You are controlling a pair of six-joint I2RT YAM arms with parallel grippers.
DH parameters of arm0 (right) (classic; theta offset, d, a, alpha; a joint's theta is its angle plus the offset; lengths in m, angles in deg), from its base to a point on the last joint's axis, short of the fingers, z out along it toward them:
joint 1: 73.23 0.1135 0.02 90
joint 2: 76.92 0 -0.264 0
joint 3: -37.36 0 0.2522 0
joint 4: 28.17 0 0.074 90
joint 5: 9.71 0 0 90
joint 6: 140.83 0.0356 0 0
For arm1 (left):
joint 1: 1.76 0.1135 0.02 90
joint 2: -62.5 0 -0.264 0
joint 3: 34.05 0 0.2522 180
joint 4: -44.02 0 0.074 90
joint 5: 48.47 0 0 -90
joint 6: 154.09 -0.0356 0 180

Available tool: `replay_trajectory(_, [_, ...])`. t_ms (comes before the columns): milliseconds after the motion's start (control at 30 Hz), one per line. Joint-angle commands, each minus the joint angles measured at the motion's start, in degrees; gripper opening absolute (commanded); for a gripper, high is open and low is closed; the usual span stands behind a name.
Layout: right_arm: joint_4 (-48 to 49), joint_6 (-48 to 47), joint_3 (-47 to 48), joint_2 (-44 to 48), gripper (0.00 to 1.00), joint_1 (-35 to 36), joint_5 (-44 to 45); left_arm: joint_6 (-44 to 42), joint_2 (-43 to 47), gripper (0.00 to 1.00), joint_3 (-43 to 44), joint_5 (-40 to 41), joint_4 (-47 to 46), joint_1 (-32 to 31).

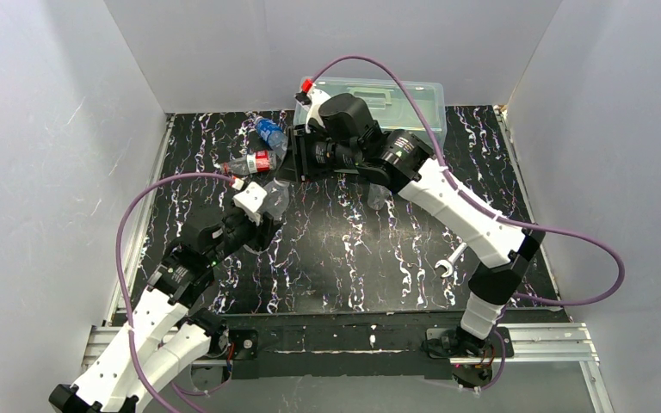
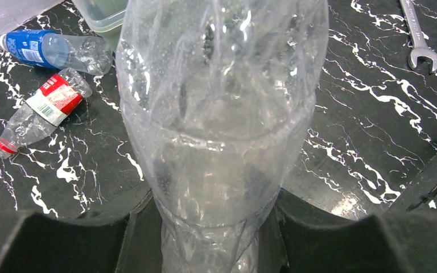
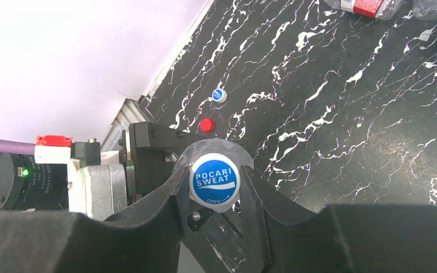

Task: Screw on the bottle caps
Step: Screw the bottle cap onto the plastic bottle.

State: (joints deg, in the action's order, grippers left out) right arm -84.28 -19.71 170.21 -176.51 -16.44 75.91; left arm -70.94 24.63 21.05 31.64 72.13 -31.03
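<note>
My left gripper [image 2: 213, 242] is shut on the lower body of a plain clear bottle [image 2: 216, 114], holding it upright near the table's left middle [image 1: 273, 200]. My right gripper [image 3: 215, 190] is shut on a blue and white cap [image 3: 215, 181], which sits on top of that bottle's neck [image 3: 216, 149]. It comes in from above the bottle [image 1: 284, 170]. A second blue and white cap [image 3: 219, 95] and a red cap [image 3: 206, 124] lie loose on the table. A blue-label bottle [image 2: 45, 50] and a red-label bottle [image 2: 42, 108] lie on their sides at the back left.
A translucent lidded box [image 1: 379, 99] stands at the back behind the right arm. A silver wrench [image 1: 449, 262] lies on the right of the black marbled table [image 1: 344, 258]. White walls close in on three sides.
</note>
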Motion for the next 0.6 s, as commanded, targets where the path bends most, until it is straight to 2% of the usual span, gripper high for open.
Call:
replay_trajectory(0, [-3.7, 1.1, 2.4, -1.5, 0.22, 1.3, 0.9, -1.5, 1.7, 0.00, 0.0, -0.6, -7.0, 0.0])
replay_trajectory(100, [-3.4, 0.7, 2.7, -0.6, 0.32, 1.3, 1.8, -1.1, 2.0, 0.00, -0.7, -1.1, -6.5, 0.1])
replay_trajectory(467, [-2.2, -4.3, 0.9, 6.9, 0.92, 1.3, 8.6, 1.5, 2.9, 0.00, -1.9, -5.3, -5.3, 0.0])
replay_trajectory(567, [-1.7, -6.3, -1.2, 9.4, 0.98, 1.2, 8.9, 2.8, 3.2, 0.00, -2.4, -7.4, -5.8, 0.0])
